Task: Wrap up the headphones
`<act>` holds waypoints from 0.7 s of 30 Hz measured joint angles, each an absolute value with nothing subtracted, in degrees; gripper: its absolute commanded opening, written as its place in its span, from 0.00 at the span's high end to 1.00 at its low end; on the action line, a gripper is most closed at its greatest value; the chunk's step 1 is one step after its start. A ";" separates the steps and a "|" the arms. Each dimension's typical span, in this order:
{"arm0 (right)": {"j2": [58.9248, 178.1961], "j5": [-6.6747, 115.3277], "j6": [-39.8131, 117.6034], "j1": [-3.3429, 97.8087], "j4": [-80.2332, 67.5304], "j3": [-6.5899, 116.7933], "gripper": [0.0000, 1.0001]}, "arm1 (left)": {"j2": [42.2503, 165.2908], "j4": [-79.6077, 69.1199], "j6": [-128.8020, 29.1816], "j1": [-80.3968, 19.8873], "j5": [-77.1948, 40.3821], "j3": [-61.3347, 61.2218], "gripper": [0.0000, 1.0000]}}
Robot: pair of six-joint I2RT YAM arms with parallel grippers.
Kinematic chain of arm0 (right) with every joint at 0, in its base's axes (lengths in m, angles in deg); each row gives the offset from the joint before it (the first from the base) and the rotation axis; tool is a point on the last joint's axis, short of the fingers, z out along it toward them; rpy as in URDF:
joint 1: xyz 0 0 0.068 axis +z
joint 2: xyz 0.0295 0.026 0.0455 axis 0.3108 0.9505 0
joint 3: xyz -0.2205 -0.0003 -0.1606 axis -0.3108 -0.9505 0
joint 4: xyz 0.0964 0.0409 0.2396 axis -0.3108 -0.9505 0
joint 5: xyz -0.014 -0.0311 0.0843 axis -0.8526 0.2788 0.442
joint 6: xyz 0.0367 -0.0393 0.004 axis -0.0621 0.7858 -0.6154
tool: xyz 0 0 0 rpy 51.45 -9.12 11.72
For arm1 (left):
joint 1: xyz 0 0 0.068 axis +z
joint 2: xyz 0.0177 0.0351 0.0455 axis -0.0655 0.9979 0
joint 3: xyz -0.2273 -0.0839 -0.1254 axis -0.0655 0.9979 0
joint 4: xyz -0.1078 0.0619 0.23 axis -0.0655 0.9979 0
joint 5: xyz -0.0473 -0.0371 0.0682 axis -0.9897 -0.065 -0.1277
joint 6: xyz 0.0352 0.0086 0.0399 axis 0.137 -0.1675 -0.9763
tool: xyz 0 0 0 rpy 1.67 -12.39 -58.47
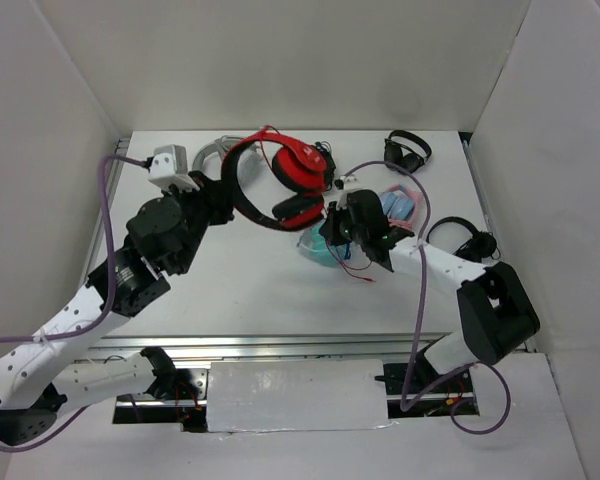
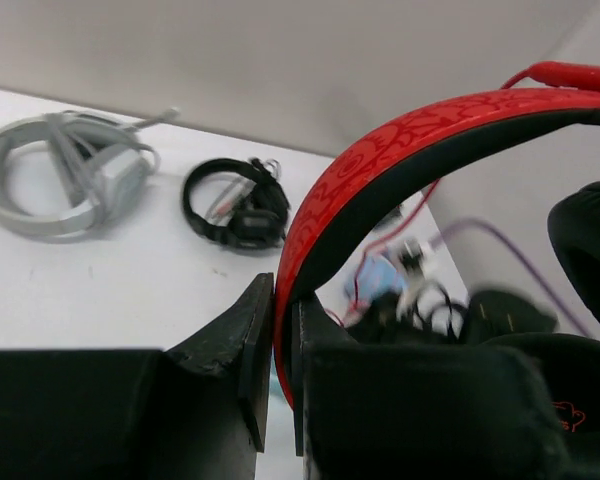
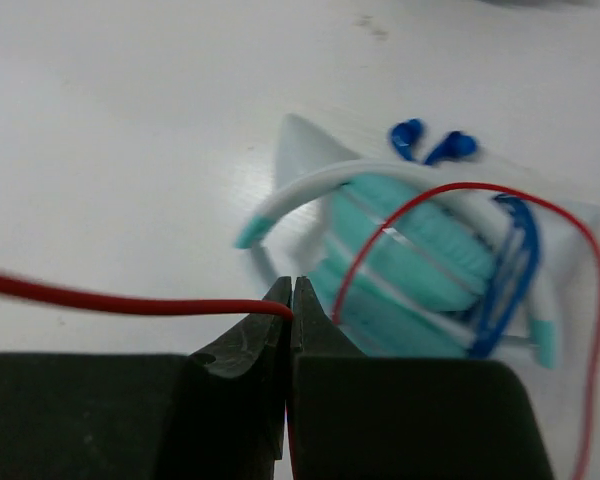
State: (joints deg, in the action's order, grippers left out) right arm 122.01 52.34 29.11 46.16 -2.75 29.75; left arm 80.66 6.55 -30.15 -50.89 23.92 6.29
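The red headphones [image 1: 290, 180] are held up off the table at the back middle, earcups to the right. My left gripper [image 1: 223, 199] is shut on their red-and-black headband [image 2: 380, 170], which runs up and right from between the jaws in the left wrist view. My right gripper [image 1: 352, 240] is shut on the thin red cable [image 3: 110, 300]; the cable enters the closed jaws from the left and loops on over the teal headphones [image 3: 410, 250] below. A loose end of cable [image 1: 358, 272] hangs under the right gripper.
Light grey headphones [image 1: 212, 152] lie at the back left. Black headphones [image 1: 407, 150] lie at the back right, another black pair [image 1: 465, 240] by the right arm. Teal-and-white headphones [image 1: 320, 248] and blue earphones [image 1: 400, 205] lie under the right gripper. White walls enclose the table.
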 measured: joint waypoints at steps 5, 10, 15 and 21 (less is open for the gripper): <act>117.05 48.07 27.34 55.25 1.88 24.09 1.00 | 88.42 14.16 -23.24 -47.55 33.78 -3.22 1.00; 109.97 39.70 25.63 63.03 3.68 18.84 1.00 | 92.50 19.80 -18.76 -42.26 38.50 -5.80 1.00; 104.07 30.74 25.37 67.40 3.63 17.03 1.00 | 93.92 26.38 -15.39 -37.62 41.23 -6.19 1.00; 103.65 21.10 27.03 73.55 -0.24 20.83 1.00 | 98.21 34.05 -8.77 -33.71 42.19 -8.29 1.00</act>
